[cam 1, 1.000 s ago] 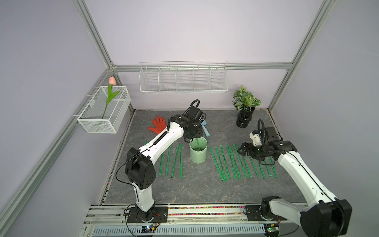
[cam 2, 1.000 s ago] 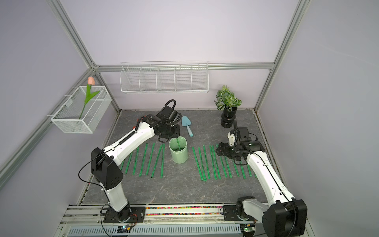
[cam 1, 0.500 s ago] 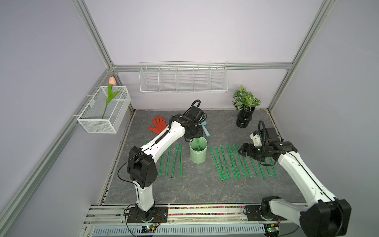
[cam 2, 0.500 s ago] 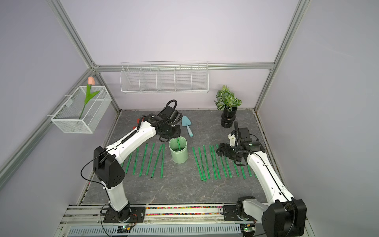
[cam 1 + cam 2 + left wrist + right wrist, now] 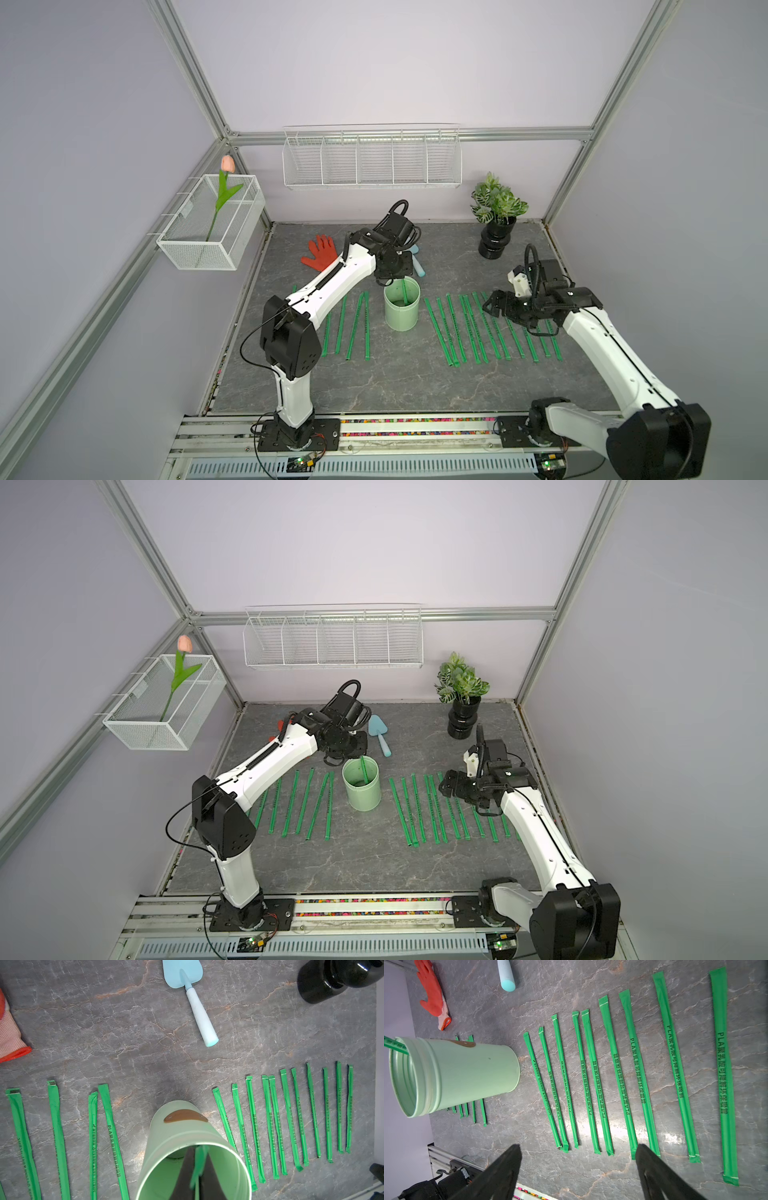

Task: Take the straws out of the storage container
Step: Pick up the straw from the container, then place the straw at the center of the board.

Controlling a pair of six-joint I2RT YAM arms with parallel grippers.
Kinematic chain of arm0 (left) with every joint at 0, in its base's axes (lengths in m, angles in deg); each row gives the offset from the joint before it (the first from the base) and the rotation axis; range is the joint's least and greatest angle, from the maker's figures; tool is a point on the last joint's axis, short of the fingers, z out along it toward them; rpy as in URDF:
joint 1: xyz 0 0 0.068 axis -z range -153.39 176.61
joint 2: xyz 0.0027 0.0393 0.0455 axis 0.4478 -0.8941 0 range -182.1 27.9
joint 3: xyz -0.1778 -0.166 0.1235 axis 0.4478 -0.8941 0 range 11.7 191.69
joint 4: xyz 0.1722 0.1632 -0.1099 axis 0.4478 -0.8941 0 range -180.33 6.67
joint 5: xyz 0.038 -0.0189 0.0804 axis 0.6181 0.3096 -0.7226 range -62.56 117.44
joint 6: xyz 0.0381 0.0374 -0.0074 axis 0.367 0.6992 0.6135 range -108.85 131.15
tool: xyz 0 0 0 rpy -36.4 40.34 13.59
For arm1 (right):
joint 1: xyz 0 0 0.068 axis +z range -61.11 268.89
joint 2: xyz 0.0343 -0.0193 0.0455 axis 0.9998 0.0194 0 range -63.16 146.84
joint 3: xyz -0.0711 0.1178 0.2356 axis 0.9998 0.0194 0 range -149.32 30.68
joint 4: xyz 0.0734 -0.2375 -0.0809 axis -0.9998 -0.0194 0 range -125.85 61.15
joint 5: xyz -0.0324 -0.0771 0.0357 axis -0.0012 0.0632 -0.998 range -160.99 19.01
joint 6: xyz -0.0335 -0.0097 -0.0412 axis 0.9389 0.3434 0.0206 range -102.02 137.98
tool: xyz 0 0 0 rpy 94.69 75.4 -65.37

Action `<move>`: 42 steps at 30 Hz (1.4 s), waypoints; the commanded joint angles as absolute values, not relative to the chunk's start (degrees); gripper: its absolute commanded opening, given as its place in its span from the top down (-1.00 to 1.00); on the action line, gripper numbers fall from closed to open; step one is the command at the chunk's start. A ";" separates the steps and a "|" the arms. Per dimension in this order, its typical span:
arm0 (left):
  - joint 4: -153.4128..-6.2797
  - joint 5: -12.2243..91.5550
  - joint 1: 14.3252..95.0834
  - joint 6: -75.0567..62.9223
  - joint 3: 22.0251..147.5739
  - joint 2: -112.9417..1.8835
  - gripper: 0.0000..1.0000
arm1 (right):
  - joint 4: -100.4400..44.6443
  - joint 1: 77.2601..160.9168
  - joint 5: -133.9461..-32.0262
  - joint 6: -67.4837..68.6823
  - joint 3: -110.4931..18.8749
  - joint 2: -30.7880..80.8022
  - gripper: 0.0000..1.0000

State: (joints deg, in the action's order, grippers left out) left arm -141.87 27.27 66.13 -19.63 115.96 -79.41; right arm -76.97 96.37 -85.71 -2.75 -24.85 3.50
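1. One straw [image 5: 199, 1159] is left in the cup [image 5: 180, 1136], leaning on the rim. The other straws [image 5: 478, 328] lie flat on the table in two rows, one on either side of the cup.
2. Left gripper [image 5: 198, 1176]: clenched on that last straw, fingers above the cup mouth. Over the past second the jaws closed in on it.
3. The left arm's pose has shifted only slightly in that second. The cup, both rows and the right arm sit as they did a second ago.
4. Right gripper [image 5: 577, 1145]: released, jaws wide with nothing between them. It hangs over the right-hand row, well apart from the cup.
5. Only the left wrist view shows the pinch; in both top views the wrist body hides the fingers. That view also gives a count of eleven straws in the right row.
6. The right wrist view shows the straw tip poking past the cup rim, and dark print along the straws.
7. A top view shows the whole trowel [image 5: 379, 733] behind the cup; in another the arm hides its blade.
8. The glove [image 5: 320, 251] is plain in a top view; in another the arm hides nearly all of it.
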 commanded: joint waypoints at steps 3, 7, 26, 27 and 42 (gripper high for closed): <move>-146.85 25.92 66.76 -18.13 122.01 -79.91 0.87 | -75.87 95.93 -87.06 -1.68 -23.83 3.11 -0.78; -151.94 24.11 66.77 -16.75 127.69 -78.72 0.87 | -75.53 95.85 -87.48 -1.64 -24.12 3.24 -0.78; -168.95 9.33 66.77 -12.23 143.44 -65.02 0.90 | -76.65 95.83 -89.40 -2.10 -25.66 3.38 -0.78; -169.49 8.45 66.77 -12.15 143.73 -64.61 0.90 | -76.87 95.83 -89.37 -2.13 -25.74 3.29 -0.78; -184.58 -4.99 57.44 -14.28 142.63 -77.47 0.93 | -80.22 97.04 -90.35 -2.55 -27.42 5.30 -0.78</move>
